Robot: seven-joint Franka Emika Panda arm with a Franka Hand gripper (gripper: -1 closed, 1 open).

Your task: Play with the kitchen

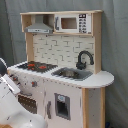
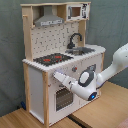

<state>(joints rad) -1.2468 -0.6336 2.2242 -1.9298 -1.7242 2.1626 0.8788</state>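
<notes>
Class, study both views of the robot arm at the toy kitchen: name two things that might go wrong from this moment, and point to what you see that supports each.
1. The claw sits right at the kitchen front, beside the oven door. Pushing further might scrape the panel or jam against it.
2. The kitchen is tall and stands free on the wooden table. A hard sideways push from the arm might shift or tip it.

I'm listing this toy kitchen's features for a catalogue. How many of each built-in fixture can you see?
On the kitchen:
Stovetop: 1
Faucet: 1
Sink: 1
Hood: 1
Microwave: 1
Oven door: 1
Total: 6
</notes>
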